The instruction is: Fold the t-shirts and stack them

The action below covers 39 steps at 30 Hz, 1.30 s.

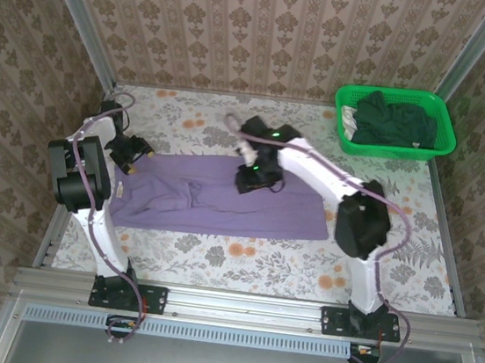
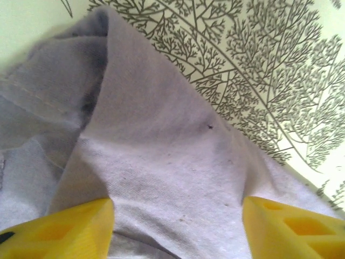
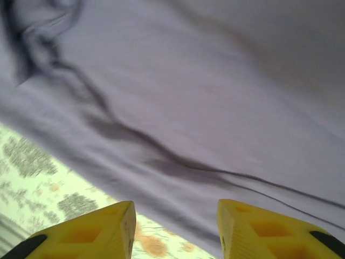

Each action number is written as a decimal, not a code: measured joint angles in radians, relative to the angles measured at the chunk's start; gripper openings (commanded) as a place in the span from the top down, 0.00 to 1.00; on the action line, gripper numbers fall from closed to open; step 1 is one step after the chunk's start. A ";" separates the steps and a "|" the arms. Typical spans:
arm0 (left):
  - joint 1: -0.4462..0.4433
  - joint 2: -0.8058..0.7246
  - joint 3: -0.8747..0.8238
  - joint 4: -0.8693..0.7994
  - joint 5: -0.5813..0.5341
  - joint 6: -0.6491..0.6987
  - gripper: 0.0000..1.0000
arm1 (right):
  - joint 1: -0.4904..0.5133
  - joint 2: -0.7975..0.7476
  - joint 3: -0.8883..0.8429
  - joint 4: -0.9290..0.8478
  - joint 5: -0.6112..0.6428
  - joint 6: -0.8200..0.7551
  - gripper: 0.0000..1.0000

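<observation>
While lavender t-shirt (image 1: 222, 201) lies beneath each | left pincer (image 2: 177, 208) spread, at its edge | right pincer (image 3: 175, 210) spread

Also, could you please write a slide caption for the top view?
Left claw at the far edge and right claw above the middle of the purple shirt on the table; green shirts in the basket.

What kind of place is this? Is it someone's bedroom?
Probably not a bedroom. It looks like a little robot practice booth: wallpapered walls held in a metal frame, two robot arms bolted at the edge of a flowery table, and a purple t-shirt to fold.
</observation>
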 measured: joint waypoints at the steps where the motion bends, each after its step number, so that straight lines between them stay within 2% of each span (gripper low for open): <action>1: -0.003 -0.006 0.006 -0.002 -0.006 0.000 0.28 | -0.040 -0.035 -0.049 0.033 0.005 0.026 0.55; 6: -0.038 -0.086 0.016 -0.019 -0.055 0.002 0.27 | -0.214 -0.107 -0.223 0.214 0.048 0.138 0.56; 9: -0.073 -0.172 0.011 -0.027 -0.093 0.002 0.33 | -0.276 -0.106 -0.281 0.302 0.053 0.187 0.57; 14: -0.167 -0.356 -0.087 -0.029 -0.117 0.022 0.46 | -0.349 -0.062 -0.272 0.399 0.056 0.206 0.60; 20: -0.267 -0.463 -0.332 -0.048 -0.071 0.036 0.51 | -0.374 0.035 -0.243 0.457 0.056 0.204 0.61; 26: -0.253 -0.536 -0.557 -0.066 -0.073 0.034 0.52 | -0.374 0.045 -0.243 0.499 0.056 0.198 0.60; 35: -0.251 -0.589 -0.684 -0.056 -0.034 0.019 0.51 | -0.389 0.045 -0.256 0.537 0.055 0.198 0.60; 39: -0.235 -0.669 -0.663 -0.103 -0.019 0.013 0.50 | -0.394 0.045 -0.277 0.552 0.043 0.200 0.60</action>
